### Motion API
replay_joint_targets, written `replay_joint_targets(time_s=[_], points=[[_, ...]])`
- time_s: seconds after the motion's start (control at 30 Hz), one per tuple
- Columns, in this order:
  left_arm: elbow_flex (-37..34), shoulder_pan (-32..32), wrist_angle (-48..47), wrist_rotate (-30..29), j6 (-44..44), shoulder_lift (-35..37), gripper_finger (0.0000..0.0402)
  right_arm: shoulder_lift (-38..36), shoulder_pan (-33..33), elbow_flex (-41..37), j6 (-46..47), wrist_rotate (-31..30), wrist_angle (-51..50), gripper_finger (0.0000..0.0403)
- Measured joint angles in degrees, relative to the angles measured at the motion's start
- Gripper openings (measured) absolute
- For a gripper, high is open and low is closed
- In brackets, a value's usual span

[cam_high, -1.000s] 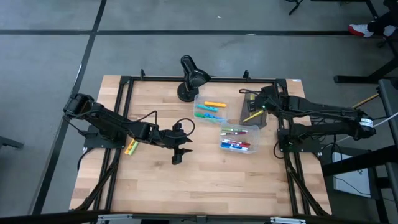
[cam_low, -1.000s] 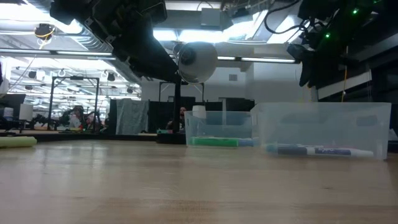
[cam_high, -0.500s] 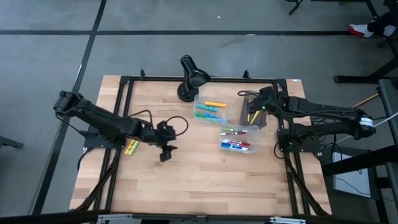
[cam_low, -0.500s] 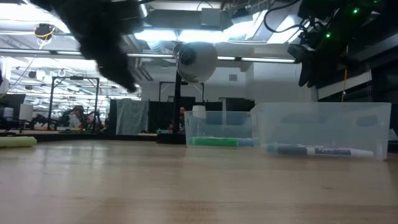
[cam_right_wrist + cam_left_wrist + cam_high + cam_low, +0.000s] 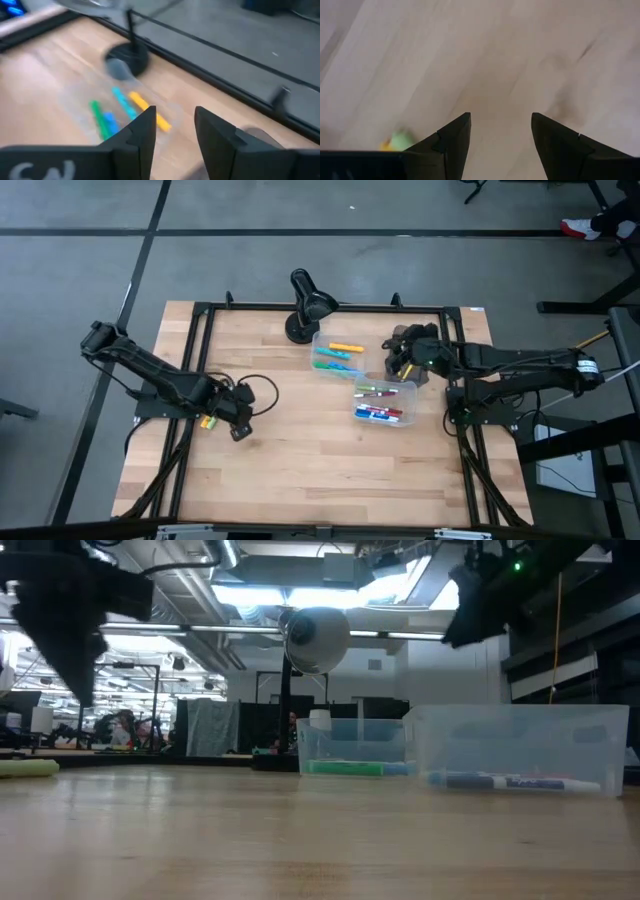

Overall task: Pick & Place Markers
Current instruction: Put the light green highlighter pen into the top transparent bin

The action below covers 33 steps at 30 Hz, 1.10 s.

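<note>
The left gripper has been sweeping back across the bare wood and is now hanging with fingers partly open and empty, the loose yellow and green markers lying just beside its fingertips. That suggests it is lining up the next pick. The right gripper is lifting over the grey-brown tray, fingers partly apart with nothing visible between them; sorted markers are lying in the two clear plastic bins beyond its tips.
</note>
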<state>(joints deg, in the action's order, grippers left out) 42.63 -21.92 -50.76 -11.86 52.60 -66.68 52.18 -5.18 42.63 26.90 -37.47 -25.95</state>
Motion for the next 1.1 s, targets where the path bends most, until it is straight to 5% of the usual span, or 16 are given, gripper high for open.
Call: replay_joint_targets(time_s=[0.43, 1.1], points=[[0.0, -2.7, -16.7, 0.9, 22.5, 0.0, 0.0203, 3.7, 10.5, 0.0, -3.7, 3.7, 12.6, 0.0136], [0.0, -2.7, -17.6, 6.4, 21.8, -15.0, 0.0192, 8.9, 16.7, 0.0, -6.3, 3.7, 18.5, 0.0136]])
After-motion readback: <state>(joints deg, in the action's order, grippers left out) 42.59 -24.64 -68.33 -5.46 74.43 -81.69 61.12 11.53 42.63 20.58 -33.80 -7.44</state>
